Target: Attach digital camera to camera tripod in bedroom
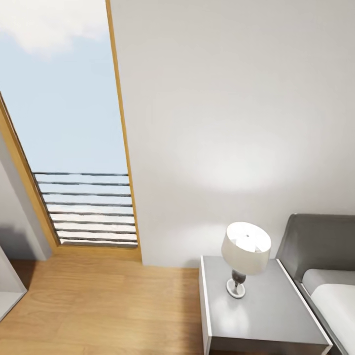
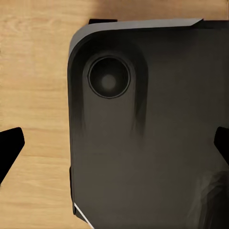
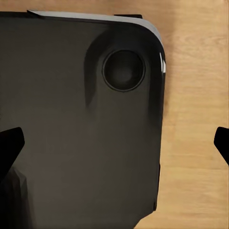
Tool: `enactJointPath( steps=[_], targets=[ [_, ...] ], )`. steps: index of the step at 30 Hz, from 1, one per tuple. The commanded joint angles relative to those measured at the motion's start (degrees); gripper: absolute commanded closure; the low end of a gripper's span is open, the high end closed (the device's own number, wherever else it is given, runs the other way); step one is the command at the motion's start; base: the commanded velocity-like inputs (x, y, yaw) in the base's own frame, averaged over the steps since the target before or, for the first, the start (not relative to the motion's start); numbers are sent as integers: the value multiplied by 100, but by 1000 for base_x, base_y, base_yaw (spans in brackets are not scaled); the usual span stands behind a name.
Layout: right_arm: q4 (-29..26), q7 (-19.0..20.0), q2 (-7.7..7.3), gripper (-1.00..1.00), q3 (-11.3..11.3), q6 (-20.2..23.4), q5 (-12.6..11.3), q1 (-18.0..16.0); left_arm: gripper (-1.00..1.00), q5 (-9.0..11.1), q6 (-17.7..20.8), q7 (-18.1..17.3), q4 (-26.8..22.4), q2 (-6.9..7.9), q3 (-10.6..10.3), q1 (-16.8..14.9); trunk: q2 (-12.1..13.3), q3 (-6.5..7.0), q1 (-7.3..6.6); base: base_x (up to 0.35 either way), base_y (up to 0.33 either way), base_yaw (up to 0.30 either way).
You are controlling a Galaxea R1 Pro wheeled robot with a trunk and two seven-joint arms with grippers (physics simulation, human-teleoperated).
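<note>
Lamp (image 1: 245, 258) on nightstand (image 1: 276, 315); both pincers (image 2: 114, 143) (image 3: 114, 143) spread, seemingly empty, above dark base.

Left pincer (image 2: 114, 143): two black fingertips (image 2: 10, 145) at opposite edges, spread wide, holding nothing. Beneath: dark rounded robot base (image 2: 152, 143) with a round recessed disc (image 2: 109, 78). Light wood floor (image 2: 33, 76) alongside.

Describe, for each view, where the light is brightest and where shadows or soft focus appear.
Head view: the lit lamp throws a bright patch on the white wall and a sheen on the nightstand; the window is bright sky. Left wrist view: the dark robot base looks soft-edged over evenly lit wood floor. Right wrist view: much the same.
</note>
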Motion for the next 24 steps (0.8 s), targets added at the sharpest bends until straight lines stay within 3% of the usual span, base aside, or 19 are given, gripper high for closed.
enactJointPath(
  steps=[1,11,24],
  targets=[
    [0,-7,0,-100,3,-17,-3,-1,-100,7,-10,4,-10,-1,3,3,-2,-4,1,89,0,0],
    [1,-7,-11,-100,3,-18,-9,-1,-100,7,-16,4,-13,-1,3,3,-2,-4,1,32,0,29],
    [2,-7,-20,-100,3,-17,-9,-1,-100,2,-17,4,-14,-1,3,3,-2,-4,1,3,0,123]
  ],
)
